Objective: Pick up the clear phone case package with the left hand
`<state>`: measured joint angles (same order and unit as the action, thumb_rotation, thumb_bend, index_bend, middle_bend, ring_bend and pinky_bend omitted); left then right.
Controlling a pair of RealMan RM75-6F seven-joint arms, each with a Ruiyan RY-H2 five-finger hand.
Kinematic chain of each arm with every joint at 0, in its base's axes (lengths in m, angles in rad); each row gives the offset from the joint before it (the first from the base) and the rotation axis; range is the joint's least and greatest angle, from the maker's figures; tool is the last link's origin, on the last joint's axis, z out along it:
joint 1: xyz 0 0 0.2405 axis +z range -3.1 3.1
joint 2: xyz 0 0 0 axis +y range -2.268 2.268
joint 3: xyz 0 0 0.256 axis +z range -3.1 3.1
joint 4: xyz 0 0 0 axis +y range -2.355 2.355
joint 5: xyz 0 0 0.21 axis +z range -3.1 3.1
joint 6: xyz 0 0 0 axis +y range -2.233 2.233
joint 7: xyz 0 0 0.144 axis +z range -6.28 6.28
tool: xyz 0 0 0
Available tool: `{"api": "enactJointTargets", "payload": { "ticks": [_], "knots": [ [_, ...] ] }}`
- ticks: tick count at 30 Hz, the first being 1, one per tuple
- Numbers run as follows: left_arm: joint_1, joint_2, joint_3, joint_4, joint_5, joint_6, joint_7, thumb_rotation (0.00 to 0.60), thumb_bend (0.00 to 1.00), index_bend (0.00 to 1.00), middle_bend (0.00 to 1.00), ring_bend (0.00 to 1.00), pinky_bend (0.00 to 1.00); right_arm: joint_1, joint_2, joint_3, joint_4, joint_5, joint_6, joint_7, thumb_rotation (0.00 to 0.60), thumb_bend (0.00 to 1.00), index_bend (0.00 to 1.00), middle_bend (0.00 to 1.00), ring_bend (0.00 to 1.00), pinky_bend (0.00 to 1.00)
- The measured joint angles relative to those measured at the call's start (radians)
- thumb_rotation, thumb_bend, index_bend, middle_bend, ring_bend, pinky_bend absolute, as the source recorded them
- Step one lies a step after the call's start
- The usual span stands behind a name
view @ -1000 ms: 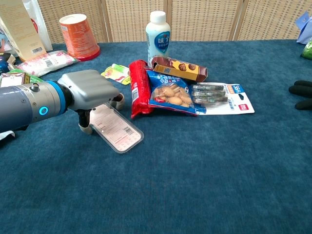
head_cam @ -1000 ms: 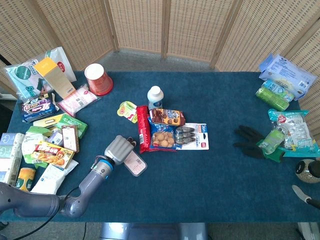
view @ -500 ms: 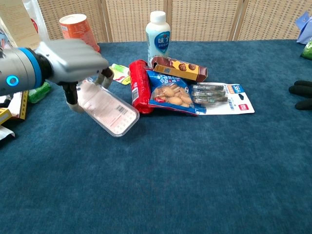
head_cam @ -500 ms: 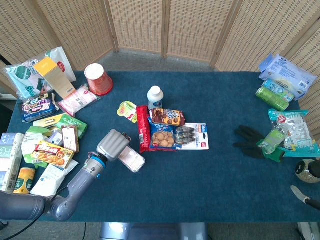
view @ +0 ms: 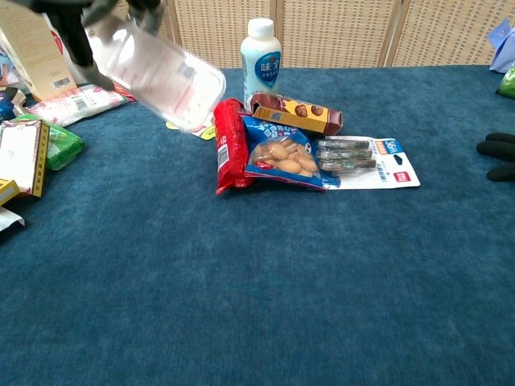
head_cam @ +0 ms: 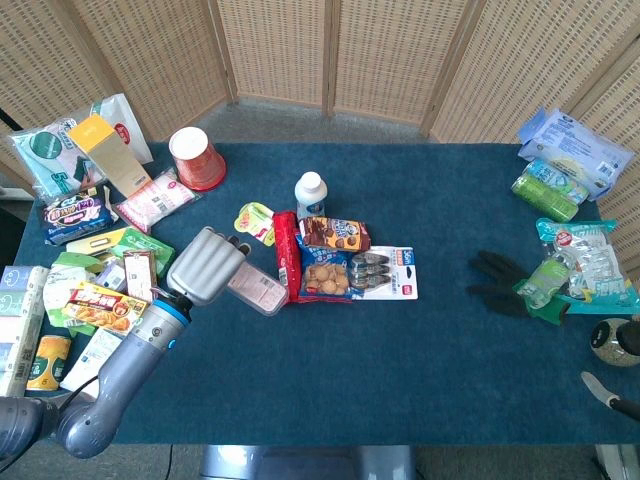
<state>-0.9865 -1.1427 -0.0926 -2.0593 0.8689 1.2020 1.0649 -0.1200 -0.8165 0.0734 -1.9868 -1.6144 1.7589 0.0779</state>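
- The left hand [head_cam: 207, 265] has risen well above where it was a second ago, when it sat low over the table [head_cam: 420, 380]; in the chest view it is now mostly out of the top edge, only dark fingers [view: 76, 32] showing.
- The clear phone case package [view: 161, 71] has come up with it: earlier the hand held it low at the cloth, now it hangs tilted in the air, gripped at its upper end by the left hand, clear of the surface.
- In the head view the package [head_cam: 258, 290] sticks out from under the hand toward the red snack tube [head_cam: 286, 256], its far end just beside it.
- The right hand is not seen in the chest view; its fingers show at the right edge of the head view.
- The table is covered in dark blue cloth, with woven wicker screens [head_cam: 330, 50] standing behind it.
- At the middle sit a cookie bag [head_cam: 326, 277], a chocolate biscuit box [head_cam: 335, 234], a white bottle [head_cam: 310, 193] and a carded pack [head_cam: 388, 272], unmoved.
- A red cup [head_cam: 196, 157] and piled grocery packets [head_cam: 90, 290] fill the left side; black gloves [head_cam: 500, 282] lie at the right.
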Motion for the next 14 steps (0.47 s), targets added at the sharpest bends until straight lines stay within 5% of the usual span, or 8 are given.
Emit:
{"api": "enactJointTargets", "payload": {
  "ticks": [14],
  "knots": [
    [-0.019, 0.089, -0.046, -0.078, -0.017, 0.024, 0.006, 0.6, 0.0, 0.46, 0.64, 0.67, 0.68, 0.002, -0.002, -0.003, 0.003, -0.006, -0.005, -0.003, 0.6, 0.0, 0.0, 0.0, 0.0, 0.0]
  ]
}}
